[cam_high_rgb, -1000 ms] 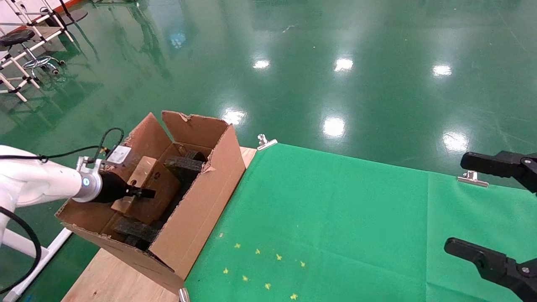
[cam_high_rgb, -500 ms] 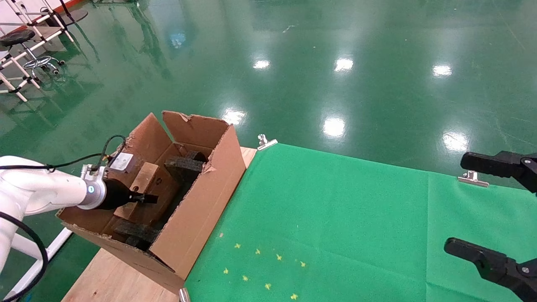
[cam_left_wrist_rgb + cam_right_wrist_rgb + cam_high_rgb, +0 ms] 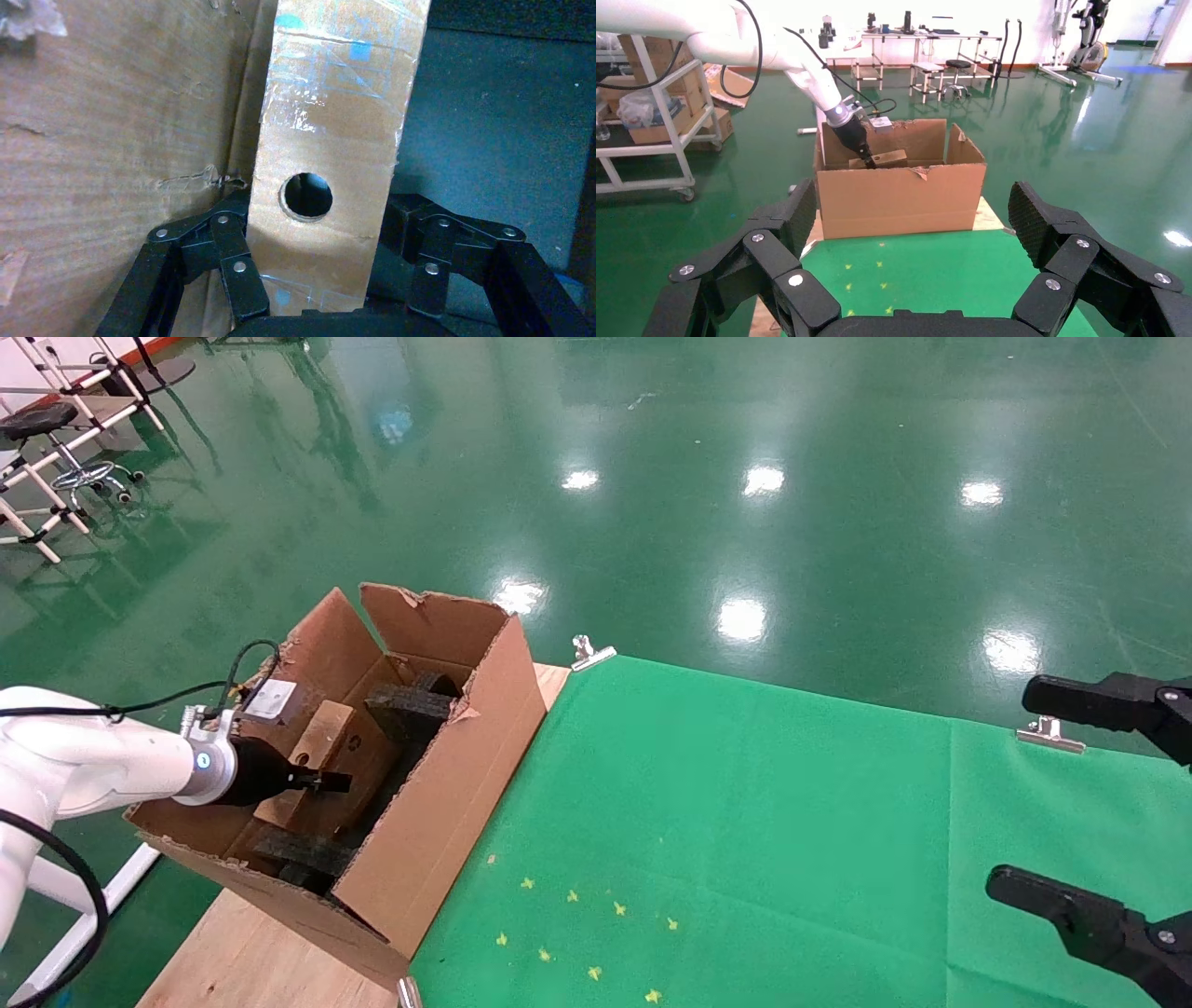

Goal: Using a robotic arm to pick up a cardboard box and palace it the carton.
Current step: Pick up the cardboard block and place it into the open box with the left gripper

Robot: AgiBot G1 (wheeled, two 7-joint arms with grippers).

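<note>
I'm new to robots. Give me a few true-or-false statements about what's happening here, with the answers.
1. The left pincer grips the cardboard box from both sides. True.
2. The cardboard box lies on the green cloth. False: it is inside the carton, among black foam pieces.
3. The right pincer is empty, its fingers spread wide. True.
4. The carton's flaps are taped shut. False: they stand open, with ragged edges.
5. The cardboard box has a round hole in one face. True.
</note>
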